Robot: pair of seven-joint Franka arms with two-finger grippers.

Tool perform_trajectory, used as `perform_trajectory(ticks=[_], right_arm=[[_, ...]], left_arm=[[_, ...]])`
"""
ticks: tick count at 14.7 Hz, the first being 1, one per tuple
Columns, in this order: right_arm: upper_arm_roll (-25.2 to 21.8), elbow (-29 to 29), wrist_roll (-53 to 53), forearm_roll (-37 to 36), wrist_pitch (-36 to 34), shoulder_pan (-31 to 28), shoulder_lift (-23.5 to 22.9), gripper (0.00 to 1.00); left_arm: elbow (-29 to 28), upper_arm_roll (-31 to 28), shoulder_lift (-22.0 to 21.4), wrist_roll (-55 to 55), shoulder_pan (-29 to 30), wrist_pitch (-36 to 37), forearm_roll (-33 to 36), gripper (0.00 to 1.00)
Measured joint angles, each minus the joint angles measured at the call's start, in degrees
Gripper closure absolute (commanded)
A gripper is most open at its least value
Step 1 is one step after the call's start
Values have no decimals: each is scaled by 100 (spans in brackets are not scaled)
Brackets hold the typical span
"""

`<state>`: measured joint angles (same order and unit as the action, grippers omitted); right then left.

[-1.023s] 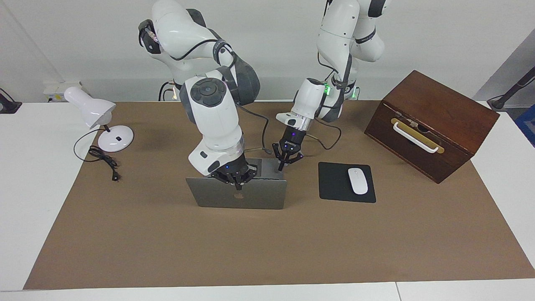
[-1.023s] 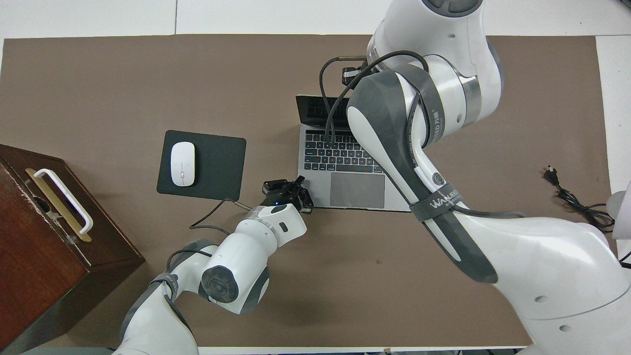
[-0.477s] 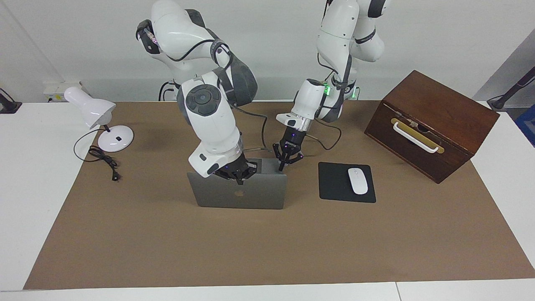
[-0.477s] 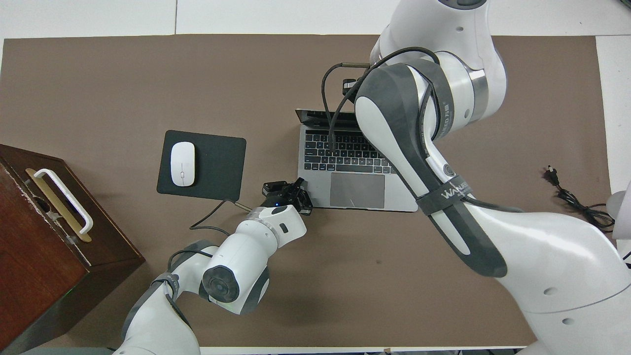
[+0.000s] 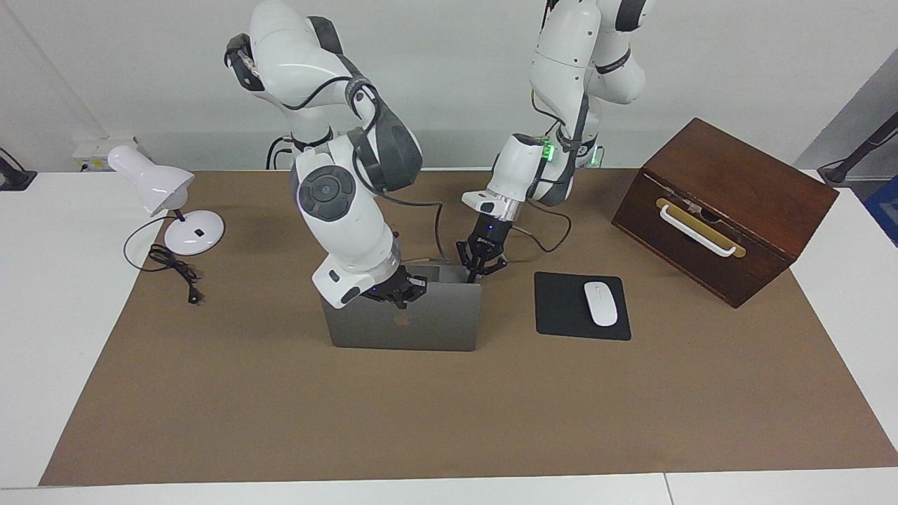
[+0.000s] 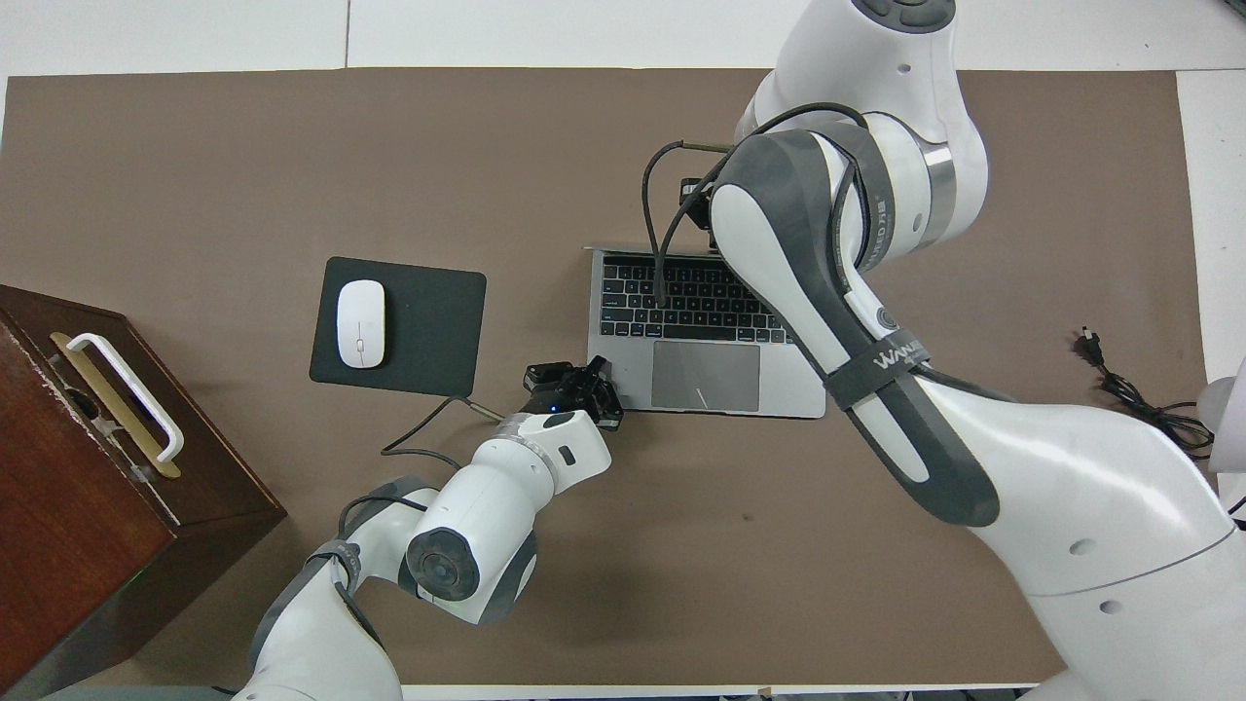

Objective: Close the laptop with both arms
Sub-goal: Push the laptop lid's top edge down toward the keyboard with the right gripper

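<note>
While laptop (image 5: 403,315) lies widthwise, keyboard facing robots, right tool (image 5: 401,293) on lid, grip unclear.

Hidden and cut-off parts

From overhead, the right arm (image 6: 827,292) covers the right hand and one end of the laptop (image 6: 681,341); the screen shows only edge-on. From the facing side the lid hides the keyboard. The wooden box (image 6: 88,467) and the lamp (image 6: 1222,399) run off the overhead view's edges. Both hands' fingers are shut, the left hand's on nothing.
</note>
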<state>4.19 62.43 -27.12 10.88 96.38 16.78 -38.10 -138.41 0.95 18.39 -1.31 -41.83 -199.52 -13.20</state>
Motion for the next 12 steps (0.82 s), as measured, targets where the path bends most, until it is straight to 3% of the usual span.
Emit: perform_trajectory(ticks=[5,12], right_arm=[[-4,287,-17,319,72,-123,-8,100],[3,830,-17,327,763,-134,-22,100]], left_arm=[[0,0,2,-141,-1,-1,0,100],[-3,0,12,-325,-6,-24,0,100]])
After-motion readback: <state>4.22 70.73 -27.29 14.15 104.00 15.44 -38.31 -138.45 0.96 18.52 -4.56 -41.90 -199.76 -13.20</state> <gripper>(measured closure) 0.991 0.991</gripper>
